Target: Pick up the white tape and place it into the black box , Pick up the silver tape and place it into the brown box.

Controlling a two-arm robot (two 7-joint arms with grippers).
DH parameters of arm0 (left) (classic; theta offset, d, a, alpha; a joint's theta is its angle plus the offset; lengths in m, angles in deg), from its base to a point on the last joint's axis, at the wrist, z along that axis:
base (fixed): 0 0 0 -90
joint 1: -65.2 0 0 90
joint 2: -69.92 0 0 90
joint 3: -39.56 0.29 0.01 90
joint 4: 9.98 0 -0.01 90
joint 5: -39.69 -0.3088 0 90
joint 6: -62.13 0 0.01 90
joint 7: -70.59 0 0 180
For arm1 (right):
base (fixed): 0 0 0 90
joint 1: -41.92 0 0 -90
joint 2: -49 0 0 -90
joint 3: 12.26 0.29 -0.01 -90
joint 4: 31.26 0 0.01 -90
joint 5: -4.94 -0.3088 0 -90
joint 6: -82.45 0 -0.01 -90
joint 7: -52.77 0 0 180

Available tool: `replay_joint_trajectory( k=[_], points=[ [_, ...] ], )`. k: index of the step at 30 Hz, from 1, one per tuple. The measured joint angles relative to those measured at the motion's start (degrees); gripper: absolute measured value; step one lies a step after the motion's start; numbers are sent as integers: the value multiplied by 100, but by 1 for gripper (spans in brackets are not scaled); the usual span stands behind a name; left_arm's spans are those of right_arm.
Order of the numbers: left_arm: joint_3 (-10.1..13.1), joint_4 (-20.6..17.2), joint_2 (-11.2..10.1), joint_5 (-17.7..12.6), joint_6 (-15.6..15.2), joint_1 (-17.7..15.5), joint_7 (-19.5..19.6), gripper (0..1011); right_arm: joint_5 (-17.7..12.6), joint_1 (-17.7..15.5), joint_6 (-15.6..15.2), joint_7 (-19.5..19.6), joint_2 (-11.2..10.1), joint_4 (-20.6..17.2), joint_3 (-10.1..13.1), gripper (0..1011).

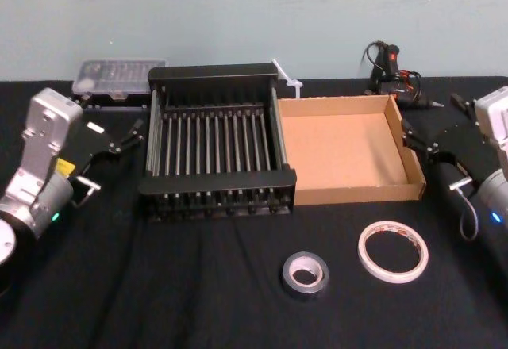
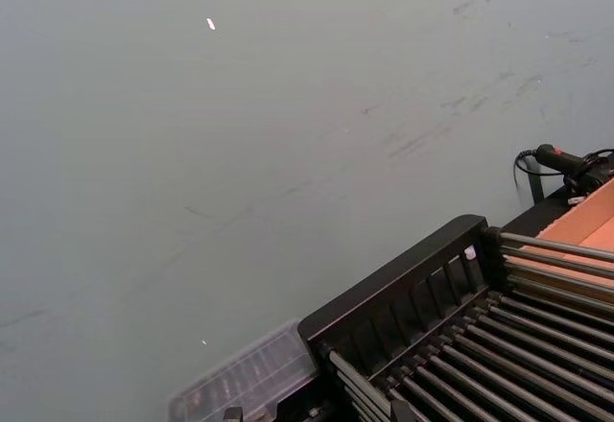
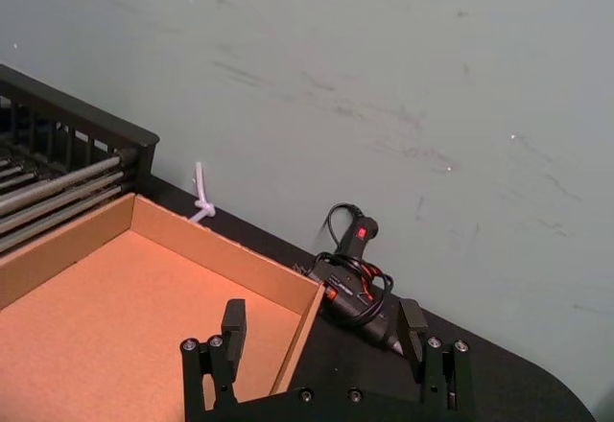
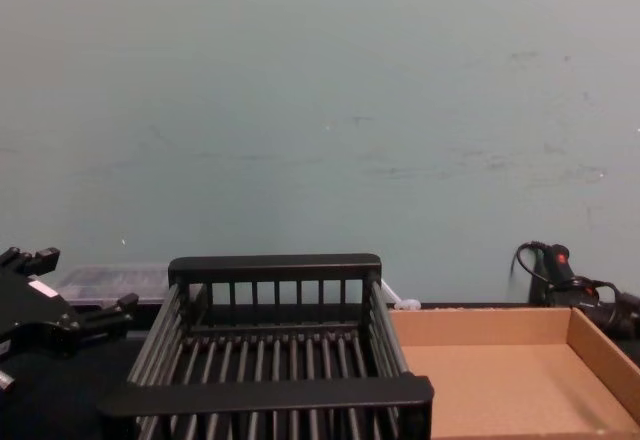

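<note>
Okay, head view: the white tape (image 1: 393, 251) lies flat near the desk's (image 1: 198, 309) front edge, right of centre. The silver tape (image 1: 305, 274) is near it toward the centre, not touching. The black box (image 1: 218, 139) sits mid-desk toward the back edge, with the brown box (image 1: 345, 151) against its right side — both empty. The left gripper (image 1: 127, 137) hangs off the black box's left side, fingers apart, holding nothing. The right gripper (image 1: 414, 139) is by the brown box's right wall, likewise parted and empty. A plastic case (image 1: 119, 78) sits at the back-left and a glue gun (image 1: 389, 65) at the back-right.

Left wrist view: the black box's back rim and bars, with the plastic case beyond its corner.

Right wrist view: the right gripper's fingers are spread wide with nothing between them, over the brown box's right wall, and the glue gun is just past it.

Chest view: the left gripper is raised beside the black box's left wall, fingers parted.

Step in hand (my read): the reach for the white tape, just begun. The right gripper looks nearer. Come straight down with one finger inside the ring and one outside, since the roll lies flat and thin. Stay off the silver tape. Lift well above the black box's thick front rim — then release low and flat over the bars.
</note>
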Motion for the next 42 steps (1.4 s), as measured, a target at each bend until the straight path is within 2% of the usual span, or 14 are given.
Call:
replay_joint_trajectory(
  k=[7,9,13,19,24,26,32,36,42],
  points=[
    [0,0,0,0,0,0,0,1001,-161,-297,-141,-116,-133,-411,247,1002],
    [0,0,0,0,0,0,0,1001,-280,-492,-268,-193,-239,-665,374,1002],
    [0,0,0,0,0,0,0,1001,-407,-706,-404,-283,-368,-932,514,1002],
    [0,0,0,0,0,0,0,1001,-703,-1267,-752,-460,-693,-1563,853,1002],
    [0,0,0,0,0,0,0,1001,-841,-1584,-916,-553,-850,-1854,1029,1002],
    [0,0,0,0,0,0,0,1001,-929,-1818,-1026,-635,-949,-2038,1146,1002],
    [0,0,0,0,0,0,0,1001,-1092,-2101,-1242,-791,-998,-2203,1247,1002],
    [0,0,0,0,0,0,0,1001,-1203,-2265,-1498,-902,-974,-2261,1266,1002],
    [0,0,0,0,0,0,0,1001,-1214,-2351,-1727,-1004,-940,-2279,1265,1002]
  ],
)
